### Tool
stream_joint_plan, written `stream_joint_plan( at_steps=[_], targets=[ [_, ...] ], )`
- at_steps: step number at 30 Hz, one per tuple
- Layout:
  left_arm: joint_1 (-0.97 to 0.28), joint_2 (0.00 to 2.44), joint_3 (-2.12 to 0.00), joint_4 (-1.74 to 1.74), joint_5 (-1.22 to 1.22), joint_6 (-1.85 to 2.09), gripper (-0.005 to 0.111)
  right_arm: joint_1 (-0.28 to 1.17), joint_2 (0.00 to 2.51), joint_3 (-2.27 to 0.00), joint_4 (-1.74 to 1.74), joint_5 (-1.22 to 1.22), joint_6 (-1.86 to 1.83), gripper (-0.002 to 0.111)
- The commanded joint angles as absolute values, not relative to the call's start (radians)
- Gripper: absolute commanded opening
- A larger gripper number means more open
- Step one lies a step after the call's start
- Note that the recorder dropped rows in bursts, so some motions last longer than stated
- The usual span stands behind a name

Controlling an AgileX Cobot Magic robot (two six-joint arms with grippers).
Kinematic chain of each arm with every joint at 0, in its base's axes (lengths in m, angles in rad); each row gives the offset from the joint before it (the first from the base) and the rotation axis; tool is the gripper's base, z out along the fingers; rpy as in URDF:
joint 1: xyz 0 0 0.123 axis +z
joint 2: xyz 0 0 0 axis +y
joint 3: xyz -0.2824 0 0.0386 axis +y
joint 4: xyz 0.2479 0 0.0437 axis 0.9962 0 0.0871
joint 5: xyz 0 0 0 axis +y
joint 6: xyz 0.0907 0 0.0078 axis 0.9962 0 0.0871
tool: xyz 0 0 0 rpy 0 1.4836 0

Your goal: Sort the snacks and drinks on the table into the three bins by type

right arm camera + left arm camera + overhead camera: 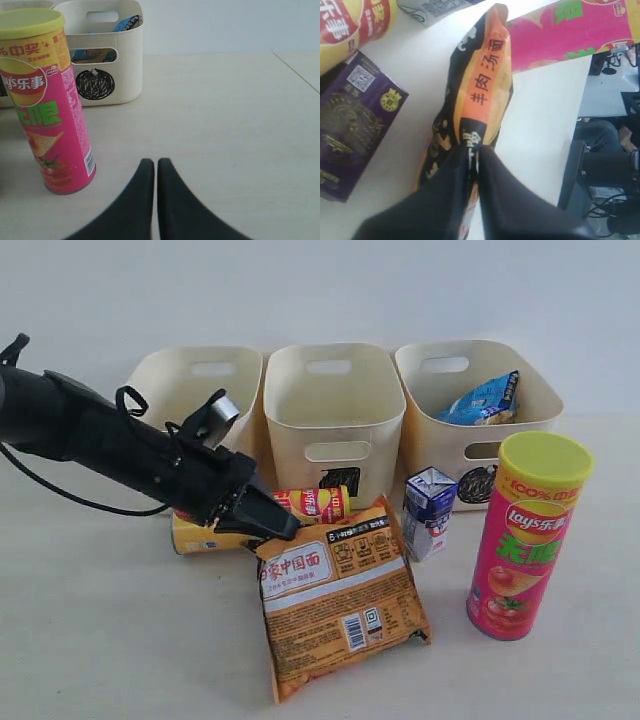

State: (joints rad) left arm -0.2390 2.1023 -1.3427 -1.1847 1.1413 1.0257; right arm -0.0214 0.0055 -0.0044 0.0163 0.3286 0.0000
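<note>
Pale counter [90, 640] meets a white wall, with three cream bins along the back: left bin [190, 385], middle bin [330, 415] and right bin [480, 430], the last holding a blue-and-white bag [485, 400]. The orange bag [340, 605] is in front, its far end held up off the counter by the left gripper, its long axis running from the back towards the near edge, slightly skewed. Just behind it the yellow-and-red tube [312, 504] lies on its side, long axis left to right. The carton [430, 510] stands upright before the middle and right bins, and the pink tube [528, 535] stands upright at front right. The left gripper [275, 523] sits at the bag's far left corner. From the left wrist, the jaws pinch the orange bag's [487, 75] edge, the bag stretching away from them, with a purple box [350, 125] beside it and the pink tube beyond. From the right wrist, the right gripper's [156, 165] jaws are pressed together above the counter, the pink tube [50, 110] upright nearby before the circle-marked right bin.
</note>
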Motion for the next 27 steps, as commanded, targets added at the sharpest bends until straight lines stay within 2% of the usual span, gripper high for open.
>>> stream_joint_plan(
  at_steps=[1, 4, 6, 13, 20, 24, 27],
  targets=[
    [-0.238, 2.091, -1.350, -1.183, 1.100, 1.081, 0.035, -0.020, 0.000, 0.000, 0.013, 0.322, 0.000, 0.000],
    [-0.238, 2.091, -1.350, -1.183, 1.043, 1.096, 0.079, -0.020, 0.000, 0.000, 0.013, 0.322, 0.000, 0.000],
    [-0.235, 2.089, -1.350, -1.177, 0.980, 1.096, 0.090, -0.020, 0.000, 0.000, 0.013, 0.322, 0.000, 0.000],
    [-0.185, 2.045, -1.350, -1.063, 0.908, 1.004, 0.088, -0.020, 0.000, 0.000, 0.013, 0.322, 0.000, 0.000],
    [-0.147, 1.942, -1.350, -0.784, 0.989, 0.719, 0.084, -0.020, 0.000, 0.000, 0.013, 0.322, 0.000, 0.000],
    [-0.161, 1.912, -1.291, -0.832, 1.049, 0.675, 0.084, -0.020, 0.000, 0.000, 0.013, 0.322, 0.000, 0.000],
    [-0.172, 1.896, -1.215, -0.842, 0.967, 0.680, 0.084, -0.020, 0.000, 0.000, 0.013, 0.322, 0.000, 0.000]
  ],
)
